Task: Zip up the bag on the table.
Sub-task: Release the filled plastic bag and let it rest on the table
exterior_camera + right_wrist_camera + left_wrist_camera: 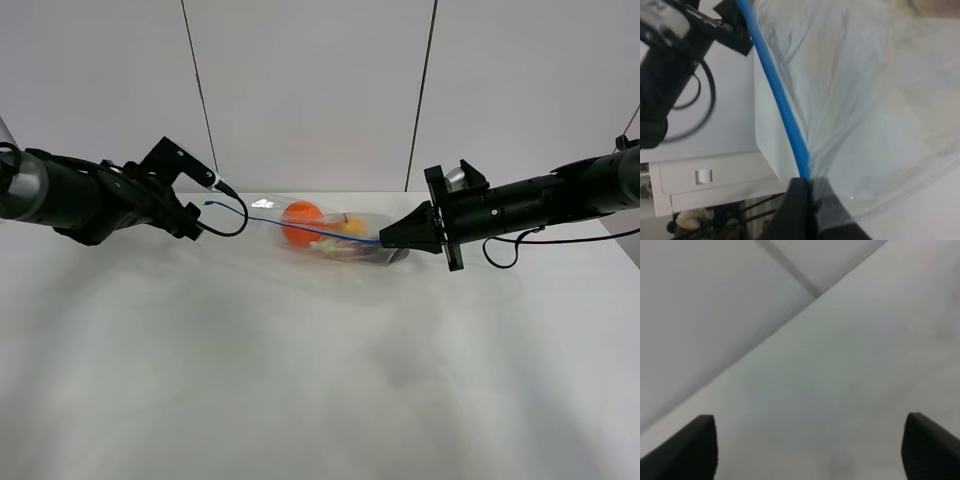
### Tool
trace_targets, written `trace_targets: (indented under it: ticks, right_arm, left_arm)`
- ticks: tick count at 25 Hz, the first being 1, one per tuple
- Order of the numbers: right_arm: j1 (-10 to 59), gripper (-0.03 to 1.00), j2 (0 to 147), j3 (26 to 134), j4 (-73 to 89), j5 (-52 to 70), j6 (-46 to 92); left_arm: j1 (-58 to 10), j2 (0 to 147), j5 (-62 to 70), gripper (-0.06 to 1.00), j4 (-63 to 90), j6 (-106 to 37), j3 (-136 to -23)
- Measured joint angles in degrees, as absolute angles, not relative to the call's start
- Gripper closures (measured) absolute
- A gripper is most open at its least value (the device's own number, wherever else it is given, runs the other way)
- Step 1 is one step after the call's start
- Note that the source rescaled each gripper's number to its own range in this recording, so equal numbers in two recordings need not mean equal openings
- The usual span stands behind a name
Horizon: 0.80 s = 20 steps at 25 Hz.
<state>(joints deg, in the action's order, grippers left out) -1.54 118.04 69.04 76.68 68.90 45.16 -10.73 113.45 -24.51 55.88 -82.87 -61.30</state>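
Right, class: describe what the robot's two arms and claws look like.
The left arm and right arm are black, rounded tubes. The left has a grey band; a black cable loops by the left claw, whose fingers are flat and dark. The right claw tapers to a point, with a second cable looping beneath.

The room is bright, with soft, even light that seems to come from above. The white table shows only pale, cloudy grey shadows without hard edges. In the high view the bag looks a little smeared, with a small white glint on its plastic. The left wrist view is all out of focus; the left gripper has fuzzy dark tips. In the right wrist view the plastic looks hazy and washed out.
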Motion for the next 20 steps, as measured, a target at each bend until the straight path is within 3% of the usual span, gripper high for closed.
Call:
trace_targets:
  ticks: [4, 10, 20]
  right_arm:
    - [-1.5, 0.97, 118.0, 69.0, 76.7, 68.9, 45.2]
    - [-1.5, 0.97, 118.0, 69.0, 76.7, 68.9, 45.2]
    - [-1.5, 0.97, 118.0, 69.0, 76.7, 68.9, 45.3]
  left_arm:
    - [-6.6, 113.4, -22.0, -0.05, 69.5, -85.2, -61.5]
    - [-0.8, 113.4, -4.7, -0.03, 95.5, -105.4, -63.3]
    - [-0.1, 110.7, 5.0, -0.02, 98.9, -113.2, -63.3]
